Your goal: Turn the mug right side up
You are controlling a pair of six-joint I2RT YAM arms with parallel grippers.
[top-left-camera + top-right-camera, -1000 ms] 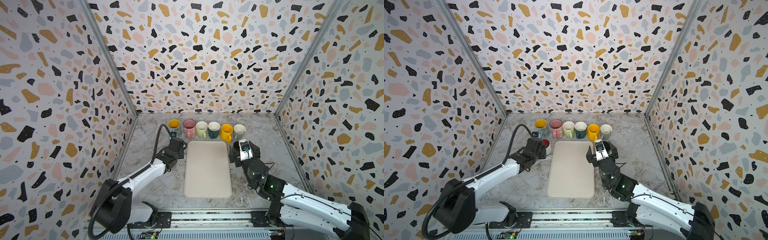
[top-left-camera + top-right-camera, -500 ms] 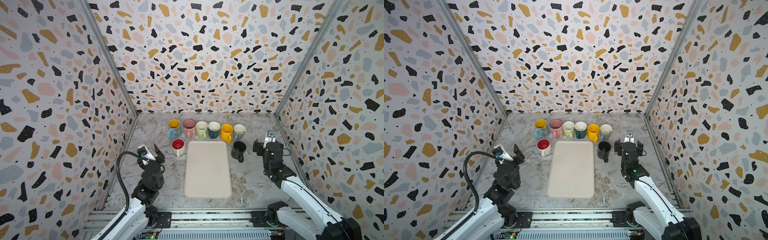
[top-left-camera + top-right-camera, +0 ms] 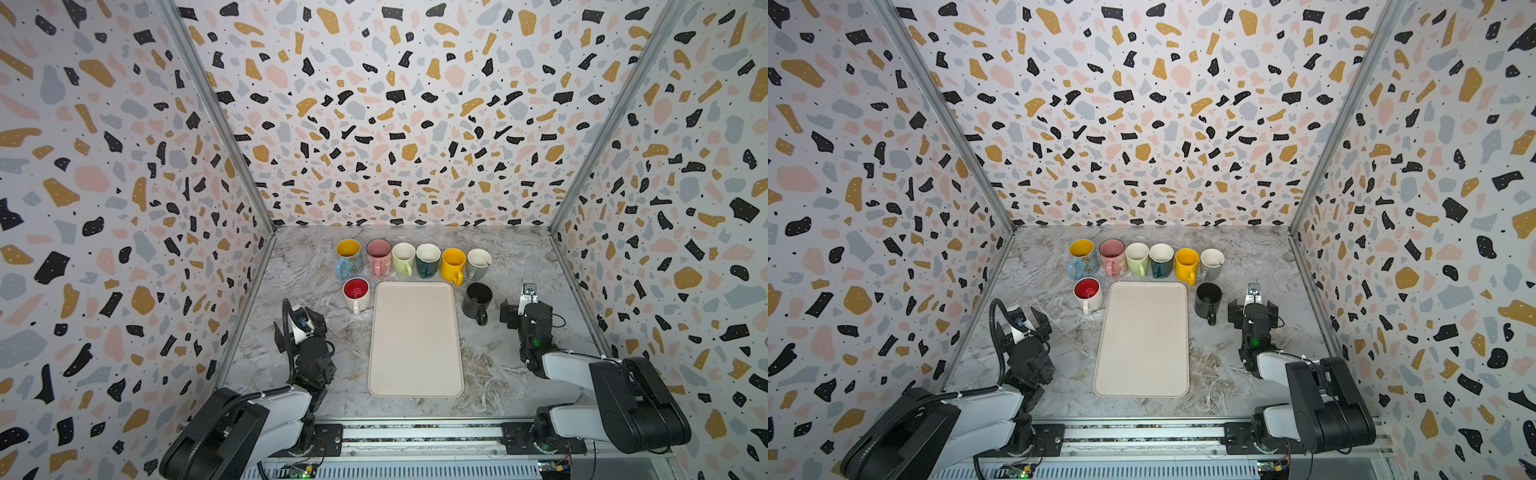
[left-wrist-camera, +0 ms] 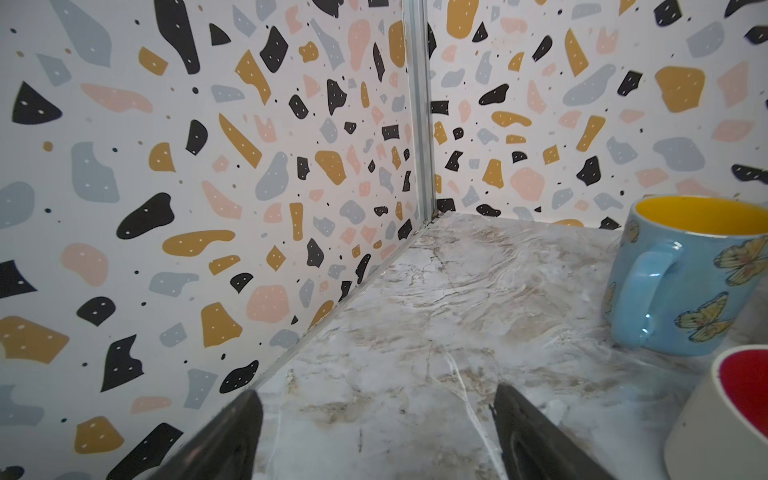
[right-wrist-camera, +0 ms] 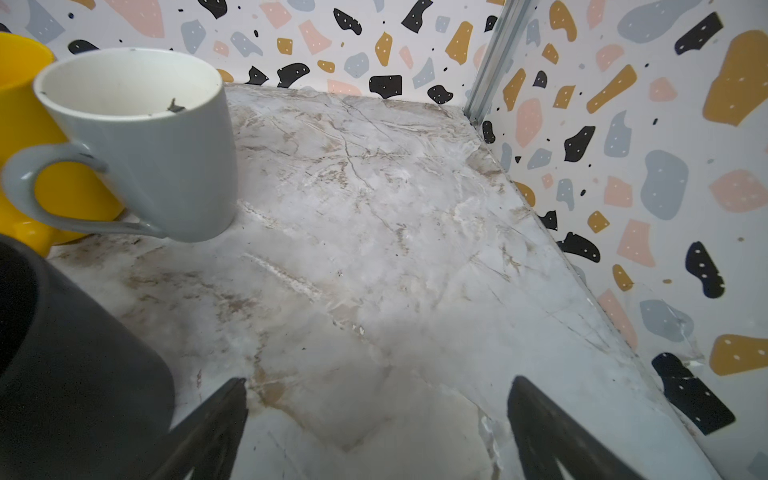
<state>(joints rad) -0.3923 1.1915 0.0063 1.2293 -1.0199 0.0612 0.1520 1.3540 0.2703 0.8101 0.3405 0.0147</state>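
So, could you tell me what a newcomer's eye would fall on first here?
The loud speckled walls all round come first. Next, the row of six coloured mugs upright at the back of the table, with a pale tray in front of it. A red-lined mug stands at the tray's far left corner and a black mug at its far right, both upright.

8 mugs (image 3: 378,257), 1 white mug (image 3: 356,294) near left gripper (image 3: 300,322), 1 black mug (image 3: 477,299) near right gripper (image 3: 525,309), 6 beyond both, 1 tray (image 3: 415,340)
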